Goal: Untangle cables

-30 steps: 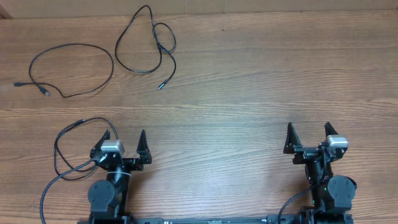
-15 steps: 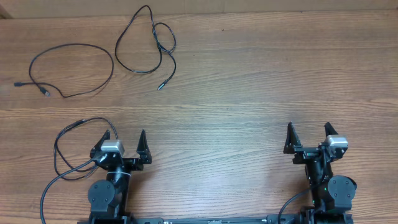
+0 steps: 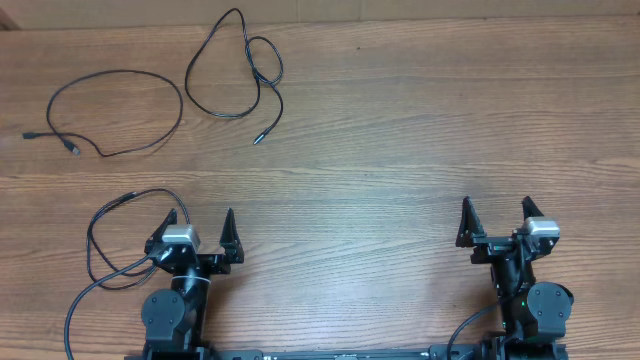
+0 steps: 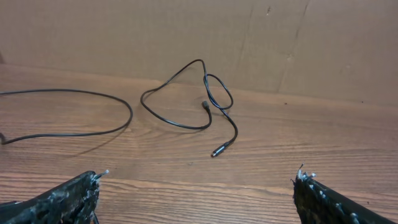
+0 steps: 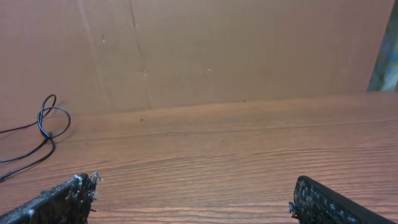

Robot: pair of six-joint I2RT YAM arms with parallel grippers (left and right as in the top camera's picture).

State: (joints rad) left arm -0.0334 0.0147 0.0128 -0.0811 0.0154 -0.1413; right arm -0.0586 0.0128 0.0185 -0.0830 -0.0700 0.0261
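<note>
Barely apart, three cables (image 3: 260,82), fingers (image 3: 228,226) spread

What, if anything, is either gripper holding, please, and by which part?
Nothing is held: the left gripper and right gripper are open, and all three cables lie untouched on the table.

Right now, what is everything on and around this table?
open-loop cable: one, thin black, far left of the table.
twisted cable: one, thin black, just right of the first, not touching it, crossing itself.
table: one, brown wood grain, under everything.
cardboard wall: one, brown, behind the table's far edge.
third cable: one, thin black, looped at the near left, beside the robot wire.
left arm, right arm: two, black, near edge.
left fingers: two, black, spread open, empty.
right fingers: two, black, spread open, empty.
</note>
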